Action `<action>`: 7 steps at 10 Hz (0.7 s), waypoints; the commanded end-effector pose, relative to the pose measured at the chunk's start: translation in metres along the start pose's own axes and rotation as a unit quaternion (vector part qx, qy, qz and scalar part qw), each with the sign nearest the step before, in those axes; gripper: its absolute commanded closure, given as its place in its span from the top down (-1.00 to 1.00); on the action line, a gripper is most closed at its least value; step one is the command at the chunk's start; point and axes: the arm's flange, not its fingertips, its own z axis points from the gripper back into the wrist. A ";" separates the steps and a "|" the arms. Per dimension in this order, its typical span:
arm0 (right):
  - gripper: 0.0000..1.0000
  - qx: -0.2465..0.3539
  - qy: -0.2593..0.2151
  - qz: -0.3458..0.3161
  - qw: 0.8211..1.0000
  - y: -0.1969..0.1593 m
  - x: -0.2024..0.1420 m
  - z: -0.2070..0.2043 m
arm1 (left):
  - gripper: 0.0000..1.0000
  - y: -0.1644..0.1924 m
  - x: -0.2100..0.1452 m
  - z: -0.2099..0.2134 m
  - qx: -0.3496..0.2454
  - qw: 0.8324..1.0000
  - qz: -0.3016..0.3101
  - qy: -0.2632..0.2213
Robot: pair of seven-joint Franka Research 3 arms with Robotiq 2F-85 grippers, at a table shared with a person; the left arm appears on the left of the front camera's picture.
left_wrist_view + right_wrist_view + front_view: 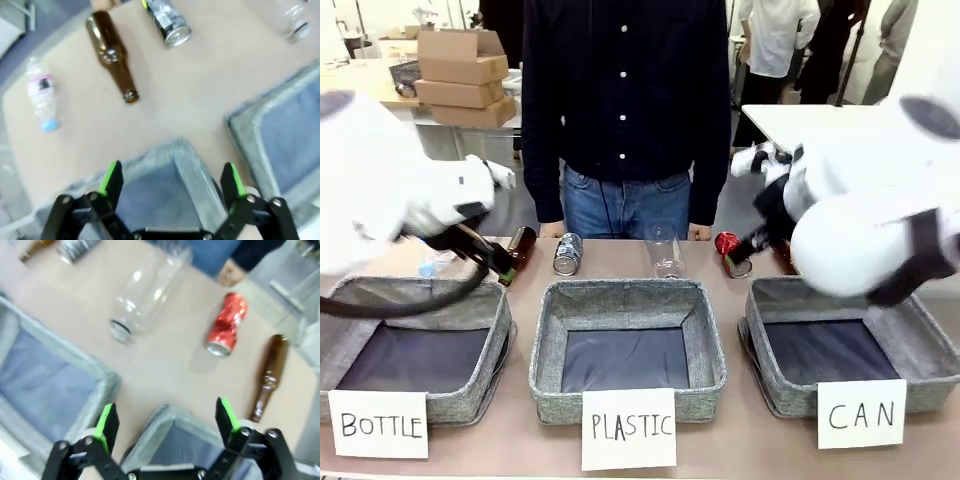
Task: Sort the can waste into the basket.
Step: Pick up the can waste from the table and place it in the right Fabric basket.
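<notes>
Presently, three grey baskets are found ranged along the near edge of the table [738,440], with only narrow gaps between their walls. The CAN basket [757,345] stands at the robot's right behind its white sign [861,414]. The PLASTIC basket [545,350] is in the middle and the BOTTLE basket [500,345] at the left. All three floors are seen bare.

A strip of bare tabletop is noted between the far rims of the baskets and the row of waste lying along the far edge, where a person [625,100] stands. The red can [227,322] is recorded on its side, dented, beyond the far left corner of the CAN basket. It lies between a clear bottle [145,295] and a brown bottle [267,372], apart from both. The dark blue can [167,20] lies on its side beyond the PLASTIC basket's far left corner. It is just beside a second brown bottle [111,52], and a small labelled bottle [41,97] lies farther out.

The right gripper [166,415] is held above the far corner of the CAN basket, fingers spread wide, with nothing between them and nothing touched. The left gripper [172,175] is likewise spread wide and unladen, above the far corner of the BOTTLE basket.
</notes>
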 end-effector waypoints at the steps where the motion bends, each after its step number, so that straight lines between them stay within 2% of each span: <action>1: 1.00 0.044 0.025 0.035 0.998 0.018 -0.043 0.093 | 1.00 -0.019 -0.042 0.105 -0.009 1.000 -0.017 -0.010; 2: 1.00 0.046 0.062 0.080 0.994 0.029 -0.066 0.100 | 1.00 -0.022 -0.069 0.114 -0.013 0.999 -0.049 -0.008; 3: 1.00 0.040 0.106 0.095 0.989 0.033 -0.076 0.085 | 1.00 -0.027 -0.081 0.100 -0.057 0.995 -0.078 0.020; 4: 1.00 0.044 0.137 0.106 0.984 0.036 -0.078 0.073 | 1.00 -0.028 -0.081 0.085 -0.076 0.993 -0.085 0.039; 5: 1.00 0.029 0.104 0.097 0.989 0.042 -0.076 0.071 | 1.00 -0.025 -0.079 0.072 -0.082 0.994 -0.063 0.048; 6: 1.00 0.048 0.107 0.070 0.991 0.033 -0.030 0.102 | 1.00 -0.031 -0.035 0.134 -0.041 0.997 -0.065 0.018; 7: 1.00 0.048 0.107 0.070 0.991 0.033 -0.030 0.102 | 1.00 -0.031 -0.035 0.134 -0.041 0.997 -0.065 0.018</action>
